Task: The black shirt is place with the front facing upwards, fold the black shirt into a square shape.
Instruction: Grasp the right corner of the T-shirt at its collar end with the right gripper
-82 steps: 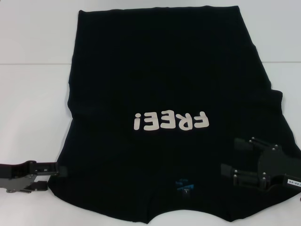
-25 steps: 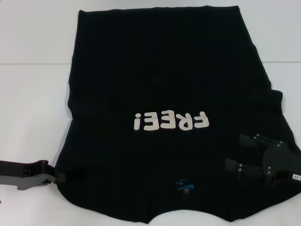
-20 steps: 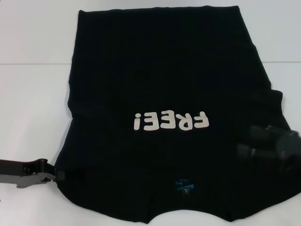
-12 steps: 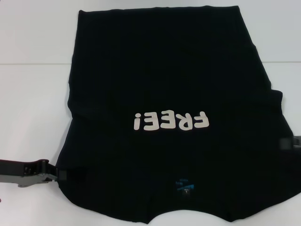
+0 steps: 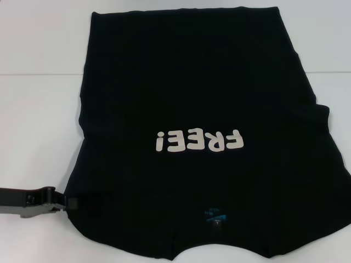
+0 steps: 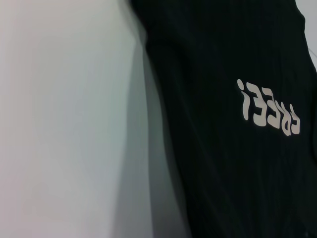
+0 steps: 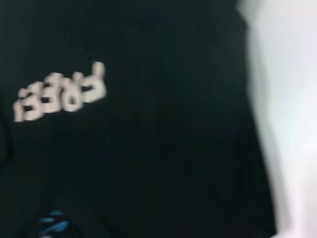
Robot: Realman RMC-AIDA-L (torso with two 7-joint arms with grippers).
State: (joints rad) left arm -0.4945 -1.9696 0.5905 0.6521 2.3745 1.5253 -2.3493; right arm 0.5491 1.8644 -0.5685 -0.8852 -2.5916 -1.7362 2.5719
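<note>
Black shirt (image 5: 192, 104) flat on white surface (image 5: 38, 120), front up, collar near robot. Head view alone shows left gripper (image 5: 68, 203) at shirt's near-left edge; fingers shut. Right gripper unseen; right wrist view shows lettering, blue label (image 7: 52, 222).

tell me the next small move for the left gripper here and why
Probably lift the cloth inward to start the first fold. The left gripper sits at the left edge of the black shirt, near its collar end, and the shirt lies flat and unfolded, print up. The right gripper is out of view.
</note>
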